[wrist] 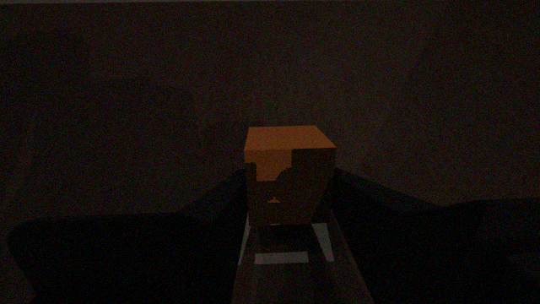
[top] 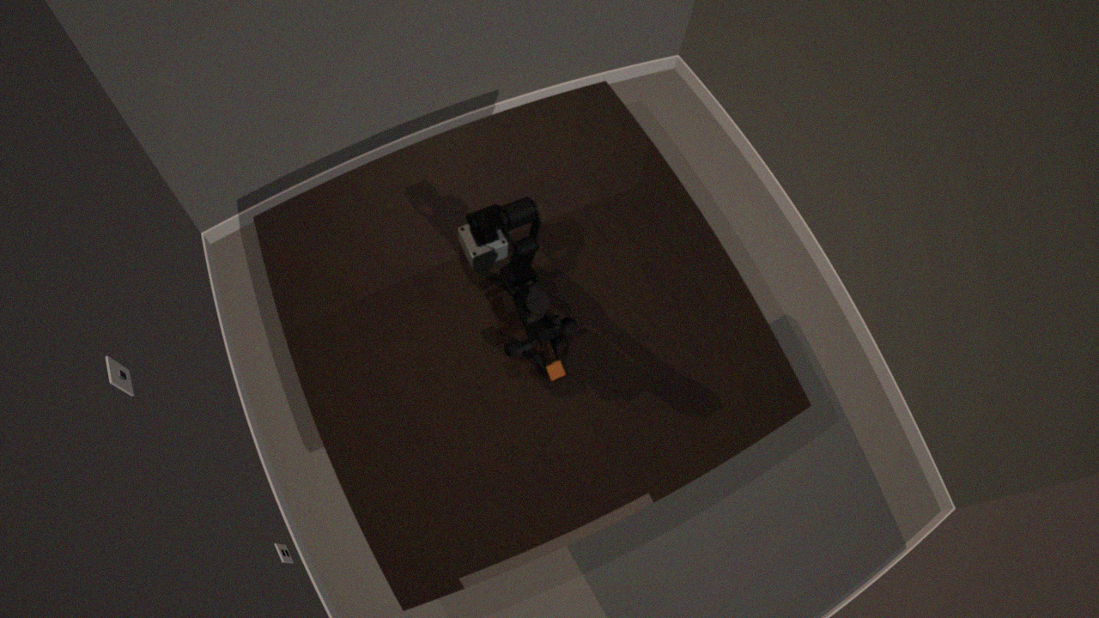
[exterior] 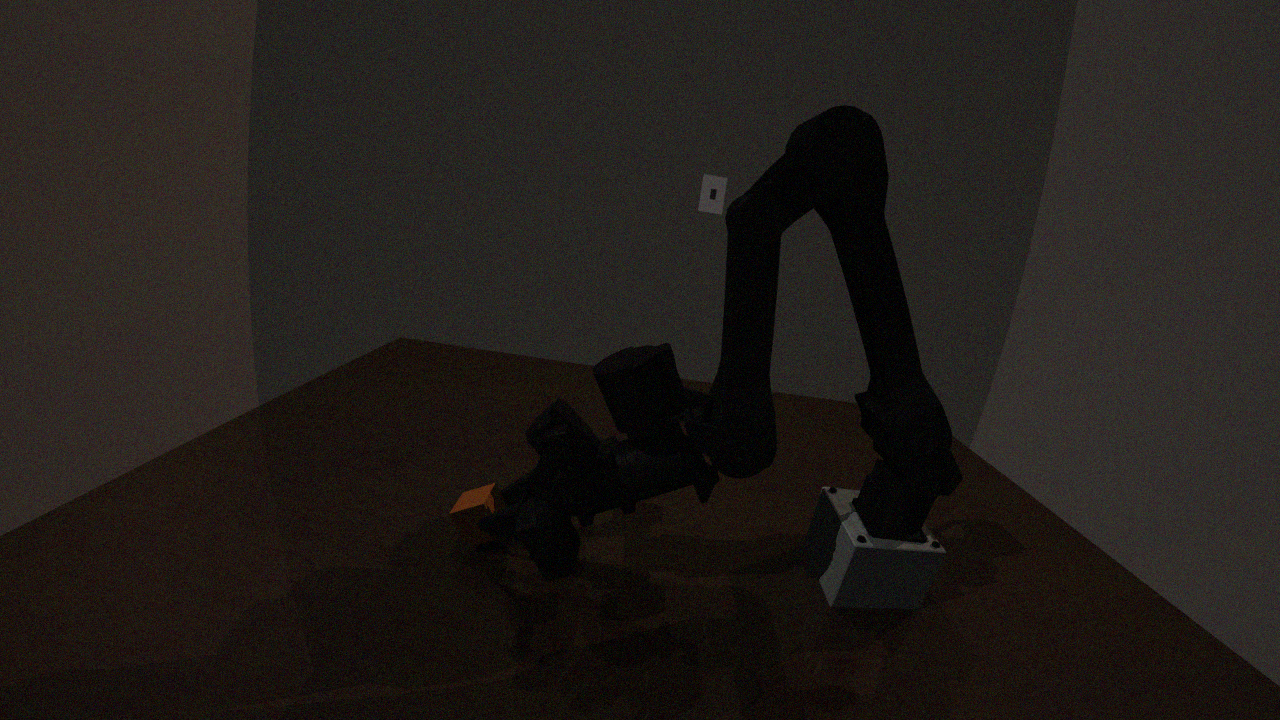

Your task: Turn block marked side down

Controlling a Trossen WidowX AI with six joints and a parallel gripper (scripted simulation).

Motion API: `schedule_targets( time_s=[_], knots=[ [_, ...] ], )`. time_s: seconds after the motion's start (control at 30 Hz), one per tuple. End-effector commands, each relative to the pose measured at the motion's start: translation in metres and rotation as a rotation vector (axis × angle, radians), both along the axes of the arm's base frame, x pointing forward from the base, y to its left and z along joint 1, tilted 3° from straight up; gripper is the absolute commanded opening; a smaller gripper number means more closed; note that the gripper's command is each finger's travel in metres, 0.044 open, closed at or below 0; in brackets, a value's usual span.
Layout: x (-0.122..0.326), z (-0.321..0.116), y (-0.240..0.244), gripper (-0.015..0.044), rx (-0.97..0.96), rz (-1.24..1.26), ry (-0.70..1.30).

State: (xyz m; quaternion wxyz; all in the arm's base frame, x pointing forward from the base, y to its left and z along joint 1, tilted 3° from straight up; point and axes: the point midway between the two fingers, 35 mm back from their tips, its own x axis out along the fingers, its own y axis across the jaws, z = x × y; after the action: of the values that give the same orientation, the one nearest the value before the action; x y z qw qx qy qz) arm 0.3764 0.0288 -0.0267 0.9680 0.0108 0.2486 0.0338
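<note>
The orange block (top: 555,370) (exterior: 474,498) (wrist: 291,138) is held between the fingertips of my gripper (wrist: 286,176). The gripper is shut on it, with one dark finger at each side in the wrist view. The fingers point outward and slightly down, low over the brown table (top: 461,461) (exterior: 268,465). One orange face shows upward, and the face toward the wrist camera is mostly in shadow. No marked side can be made out on the faces in view. Whether the block's lower edge touches the table cannot be told.
The arm's pale base box (top: 482,247) (exterior: 886,573) stands on the table behind the gripper. Dark shadows of the arm lie across the table. Grey walls surround it, with a white wall plate (top: 119,375) (exterior: 712,194).
</note>
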Motion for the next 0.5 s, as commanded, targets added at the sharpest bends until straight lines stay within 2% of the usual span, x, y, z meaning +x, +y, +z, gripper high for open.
schedule_targets(
  time_s=[0.0,0.47],
  knots=[
    [-0.0002,-0.0003,-0.0007,0.0026,0.001,-0.006,-0.001],
    [-0.0002,-0.0003,-0.0007,0.0394,0.001,-0.006,-0.001]
  ],
)
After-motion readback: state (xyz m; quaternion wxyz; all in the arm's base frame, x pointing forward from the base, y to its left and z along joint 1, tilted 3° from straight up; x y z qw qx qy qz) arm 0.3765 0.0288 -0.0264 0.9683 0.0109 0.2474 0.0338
